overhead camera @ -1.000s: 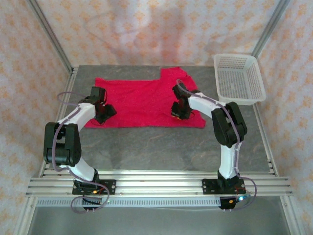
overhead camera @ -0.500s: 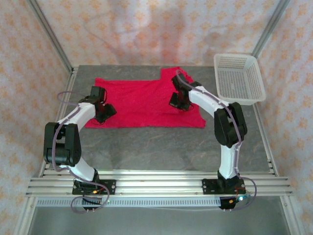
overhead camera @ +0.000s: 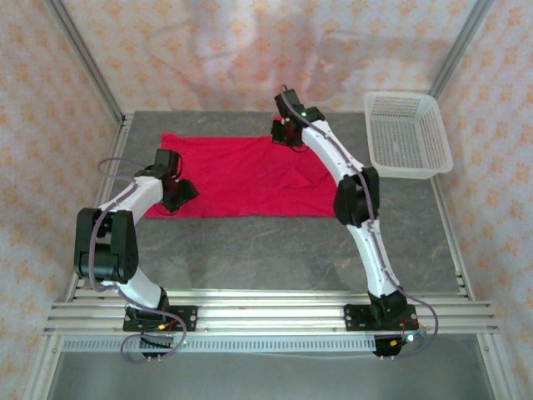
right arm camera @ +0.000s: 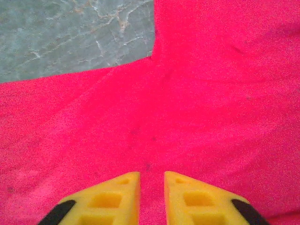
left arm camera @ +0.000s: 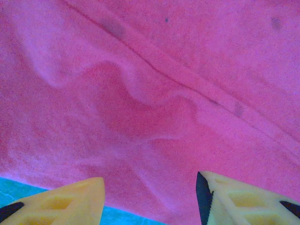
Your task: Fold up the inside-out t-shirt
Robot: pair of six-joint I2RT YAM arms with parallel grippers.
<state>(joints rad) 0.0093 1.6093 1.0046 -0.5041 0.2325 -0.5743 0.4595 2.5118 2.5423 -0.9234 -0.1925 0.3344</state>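
Reaching away from its own base, the right gripper [overhead camera: 286,133] has swung off the near hem of the inside-out t-shirt [overhead camera: 241,175] to the far corner of the cloth, the one closest to the white plastic basket [overhead camera: 412,171], and the shirt's edge on the basket side now lies straighter. The red shirt is spread flat on the grey marbled table [overhead camera: 250,242], just beside the basket but apart from it. The right fingers stand nearly together with a narrow slit between them; I cannot tell whether a fold is pinched there. The left gripper [overhead camera: 179,196] hovers with its fingers well apart over the shirt's near corner farthest from the basket, holding nothing. The cloth looks light, limp and prone to rippling, as the soft wrinkles beside a raised seam [left arm camera: 187,79] suggest, so it should drag and bunch rather than slide stiffly; corners and hem edges look like the best holds. The basket sits close enough to catch a carried sleeve.
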